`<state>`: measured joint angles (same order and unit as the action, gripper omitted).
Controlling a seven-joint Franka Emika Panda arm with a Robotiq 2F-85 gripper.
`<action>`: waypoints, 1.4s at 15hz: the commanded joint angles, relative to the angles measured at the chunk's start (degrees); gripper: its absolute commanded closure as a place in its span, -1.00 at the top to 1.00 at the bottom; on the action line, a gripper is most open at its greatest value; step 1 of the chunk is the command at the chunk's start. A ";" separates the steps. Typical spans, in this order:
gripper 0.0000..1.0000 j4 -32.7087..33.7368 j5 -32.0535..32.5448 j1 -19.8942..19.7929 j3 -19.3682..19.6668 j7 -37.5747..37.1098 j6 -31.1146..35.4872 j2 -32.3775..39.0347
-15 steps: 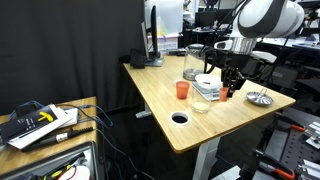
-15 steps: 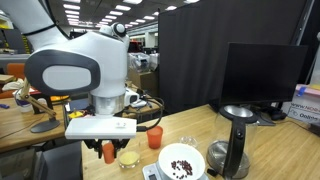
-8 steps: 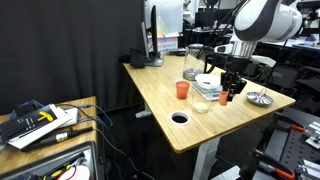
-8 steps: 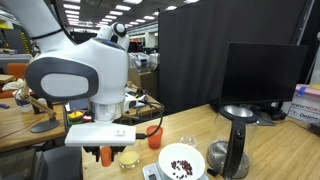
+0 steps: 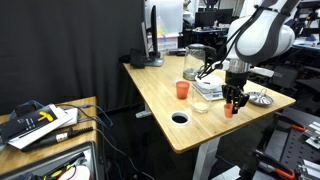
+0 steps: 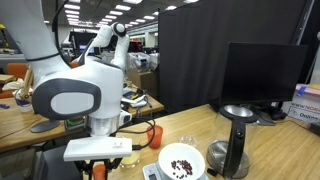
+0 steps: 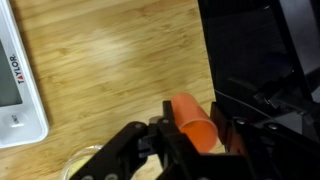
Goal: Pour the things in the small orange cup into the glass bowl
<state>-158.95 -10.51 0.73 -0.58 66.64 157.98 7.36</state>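
the gripper (image 7: pixel 195 135), clamped on the small orange cup (image 7: pixel 190 118), has sunk toward the table (image 5: pixel 160 95), right of the glass bowl (image 5: pixel 200 104); no pour seems under way.

**Clearance about the gripper at the table's edge.**
We find the gripper (image 7: pixel 194 125) closed round the small orange cup (image 7: pixel 190 115), which keeps its jaws apart. In the wrist view, bare table (image 7: pixel 120 50) lies open above, the scale (image 7: pixel 15 80) bounds the far side, and the table's edge runs just beside the cup. In an exterior view, the glass bowl (image 5: pixel 200 105) and metal dish (image 5: pixel 259 98) flank it.
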 commanded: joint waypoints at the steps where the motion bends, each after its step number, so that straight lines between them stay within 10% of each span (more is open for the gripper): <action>1: -0.66 0.20 1.95 -1.57 -1.63 -1.41 1.33 0.80; 13: -0.66 5.36 9.45 -1.15 -2.25 -8.73 0.76 5.47; 15: 0.19 6.55 9.93 -1.43 -3.08 -9.17 0.43 6.40; 21: 0.87 6.84 12.64 -1.90 -3.01 -10.71 -0.05 6.23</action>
<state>-151.93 -0.29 0.34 -3.09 57.50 158.00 14.00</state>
